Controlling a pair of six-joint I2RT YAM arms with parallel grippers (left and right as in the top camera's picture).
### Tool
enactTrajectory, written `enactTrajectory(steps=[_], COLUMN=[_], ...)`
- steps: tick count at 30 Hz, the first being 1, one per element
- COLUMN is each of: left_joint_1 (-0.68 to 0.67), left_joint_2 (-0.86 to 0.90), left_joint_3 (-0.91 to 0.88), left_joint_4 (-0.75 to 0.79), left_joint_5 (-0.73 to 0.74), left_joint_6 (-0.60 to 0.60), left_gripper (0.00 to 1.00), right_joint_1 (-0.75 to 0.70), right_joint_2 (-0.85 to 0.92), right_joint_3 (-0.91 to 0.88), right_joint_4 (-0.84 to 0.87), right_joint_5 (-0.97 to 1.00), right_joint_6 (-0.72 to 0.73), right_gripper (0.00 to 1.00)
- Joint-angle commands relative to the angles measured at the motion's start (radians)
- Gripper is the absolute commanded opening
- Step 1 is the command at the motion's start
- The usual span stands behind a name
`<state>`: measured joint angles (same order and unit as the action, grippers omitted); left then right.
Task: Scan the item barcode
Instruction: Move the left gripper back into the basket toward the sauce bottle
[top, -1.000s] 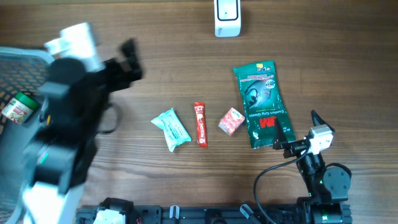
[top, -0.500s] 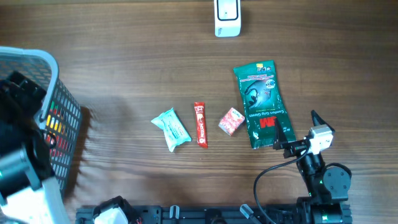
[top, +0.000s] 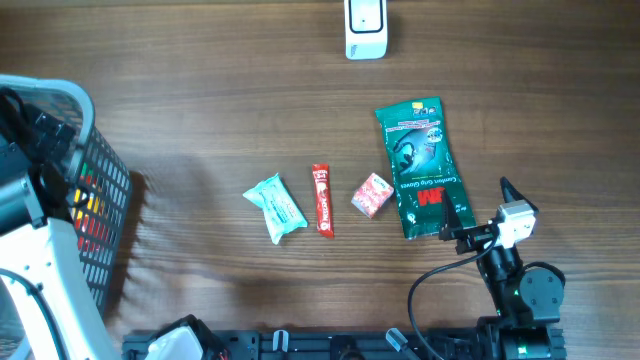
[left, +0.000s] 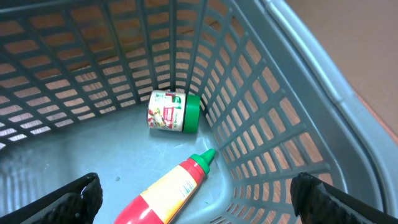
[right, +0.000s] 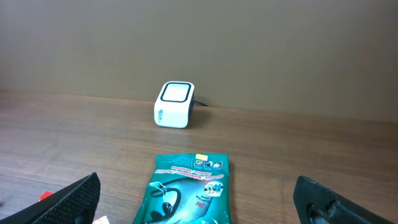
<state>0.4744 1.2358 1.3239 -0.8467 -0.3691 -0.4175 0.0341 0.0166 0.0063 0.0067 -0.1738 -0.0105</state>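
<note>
- Item to scan: can't tell for sure which. Prob. one of two in the basket at left edge of table: small jar w/ green lid on its side in the corner, and red sauce bottle lying just beside it, nozzle toward jar.
- Left gripper hangs over basket interior, fingers spread wide, pinching nothing. Neither item touched.
- Right gripper held well above table at front-right, fingers spread too, empty, just beside lower end of green packet.
- Mid-table: small red packet, red stick, teal packet, all flat, apart from each other.
- Scanner at far edge, well apart from basket.
- Progress, my read: early. No pick, no lift, no pass at scanner. Left to do: grab one item, carry it across, show barcode to scanner.
</note>
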Motion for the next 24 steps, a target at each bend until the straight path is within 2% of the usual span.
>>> enactTrajectory(steps=[1,24], left_joint_1=[0.008,0.008], left_joint_2=[0.007,0.007], left_joint_3=[-0.002,-0.002], left_joint_4=[0.004,-0.003], left_joint_5=[0.002,0.002], left_joint_6=[-0.018,-0.04], left_gripper=[1.0,1.0], right_joint_1=[0.004,0.004], right_joint_2=[-0.005,-0.005], right_joint_3=[-0.001,-0.001], right_joint_4=[0.003,0.003], right_joint_5=[0.017,0.017], right_joint_6=[-0.013,-0.013], right_gripper=[0.99,1.0])
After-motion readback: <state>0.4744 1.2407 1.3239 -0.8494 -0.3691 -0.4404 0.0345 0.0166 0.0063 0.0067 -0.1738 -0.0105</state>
